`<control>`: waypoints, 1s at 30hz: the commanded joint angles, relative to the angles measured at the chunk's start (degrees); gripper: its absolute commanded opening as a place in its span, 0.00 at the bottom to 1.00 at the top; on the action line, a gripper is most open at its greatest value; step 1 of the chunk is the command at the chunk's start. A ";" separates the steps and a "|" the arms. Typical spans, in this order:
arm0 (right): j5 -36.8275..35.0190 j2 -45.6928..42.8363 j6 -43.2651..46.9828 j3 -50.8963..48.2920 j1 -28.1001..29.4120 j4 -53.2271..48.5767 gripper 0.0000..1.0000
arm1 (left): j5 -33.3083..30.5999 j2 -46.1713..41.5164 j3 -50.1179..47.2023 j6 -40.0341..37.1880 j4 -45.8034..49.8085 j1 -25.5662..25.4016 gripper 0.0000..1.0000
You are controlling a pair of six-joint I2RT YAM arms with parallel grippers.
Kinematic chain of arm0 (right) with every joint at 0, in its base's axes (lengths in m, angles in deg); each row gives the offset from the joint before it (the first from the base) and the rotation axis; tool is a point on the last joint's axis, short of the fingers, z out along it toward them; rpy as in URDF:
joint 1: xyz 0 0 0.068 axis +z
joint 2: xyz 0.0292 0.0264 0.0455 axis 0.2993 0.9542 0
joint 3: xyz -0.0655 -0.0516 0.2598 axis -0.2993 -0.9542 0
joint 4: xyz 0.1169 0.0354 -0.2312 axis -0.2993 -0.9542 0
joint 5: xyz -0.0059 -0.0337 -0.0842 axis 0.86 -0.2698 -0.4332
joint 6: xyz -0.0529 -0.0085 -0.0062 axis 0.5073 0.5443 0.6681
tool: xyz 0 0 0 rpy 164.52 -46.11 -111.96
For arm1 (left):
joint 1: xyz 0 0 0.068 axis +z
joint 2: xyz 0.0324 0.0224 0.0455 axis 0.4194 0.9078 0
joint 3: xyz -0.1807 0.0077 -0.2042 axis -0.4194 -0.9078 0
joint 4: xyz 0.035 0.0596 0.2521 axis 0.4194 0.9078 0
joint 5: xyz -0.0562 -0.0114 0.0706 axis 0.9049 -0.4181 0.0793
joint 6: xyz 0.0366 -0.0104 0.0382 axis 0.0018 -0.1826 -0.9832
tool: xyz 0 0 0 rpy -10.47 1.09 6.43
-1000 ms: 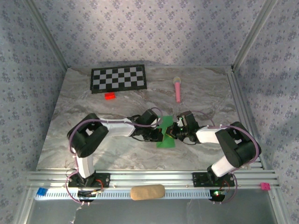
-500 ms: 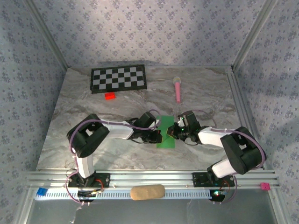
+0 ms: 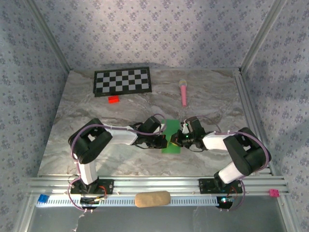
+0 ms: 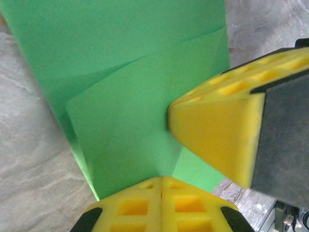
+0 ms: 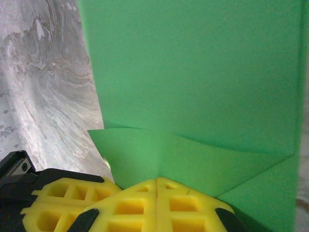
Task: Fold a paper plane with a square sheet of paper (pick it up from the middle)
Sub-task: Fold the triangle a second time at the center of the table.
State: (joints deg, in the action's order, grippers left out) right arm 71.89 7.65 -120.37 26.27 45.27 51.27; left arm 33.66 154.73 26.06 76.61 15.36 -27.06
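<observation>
Green sheet of paper (image 3: 171, 137), partly folded; left gripper (image 4: 161, 182) and right gripper (image 5: 157, 183), both closed, tips on its flaps, any pinch unclear. Best creased firmly, without sliding.

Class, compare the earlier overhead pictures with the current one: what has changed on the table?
The raised flap of the green paper was pressed flat; the right gripper shifted only slightly. Both stay shut at the paper. Checkerboard and pink toy unmoved.

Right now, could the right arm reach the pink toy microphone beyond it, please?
Probably yes: bare marble table lies between the right pincer and the pink toy microphone. But that pincer is shut on the green paper, as is the left pincer, so it would need to let go first.
</observation>
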 commanded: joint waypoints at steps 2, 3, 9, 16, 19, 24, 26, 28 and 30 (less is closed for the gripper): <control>-5.33 1.40 0.48 -0.75 -3.99 -3.21 0.00 | -3.16 1.14 -2.72 -1.49 6.78 -0.35 0.00; -5.36 1.50 0.52 -0.55 -4.44 -3.33 0.00 | -3.07 1.23 -2.79 -1.47 6.68 -0.37 0.00; -6.68 1.16 0.07 -0.99 -8.83 -3.26 0.00 | -2.98 1.42 -3.65 -1.13 5.65 -0.42 0.00; -6.24 -3.68 -1.01 -2.21 -10.72 0.09 0.00 | -2.71 1.38 -3.87 -0.48 4.83 -0.44 0.00; -7.01 -8.15 -0.15 -1.72 -8.66 -1.76 0.00 | -2.81 1.37 -4.04 -0.12 4.48 -0.51 0.00; -6.28 -9.88 1.09 -0.31 -4.44 -4.03 0.02 | -2.83 1.05 -4.12 0.14 4.05 -0.62 0.00; -4.73 -7.80 1.46 0.09 -3.40 -3.75 0.02 | -2.81 1.07 -4.08 -0.03 4.12 -0.64 0.00; -4.92 -5.63 0.95 0.09 -3.00 -3.70 0.01 | -2.83 0.94 -4.03 0.07 4.00 -0.64 0.00; -6.23 -3.55 -0.46 -0.78 -3.03 -1.86 0.00 | -2.93 0.89 -4.05 0.09 3.94 -0.62 0.00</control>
State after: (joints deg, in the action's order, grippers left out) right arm 66.91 1.57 -120.41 25.46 42.10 50.29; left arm 33.64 154.54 24.55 76.78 12.41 -27.21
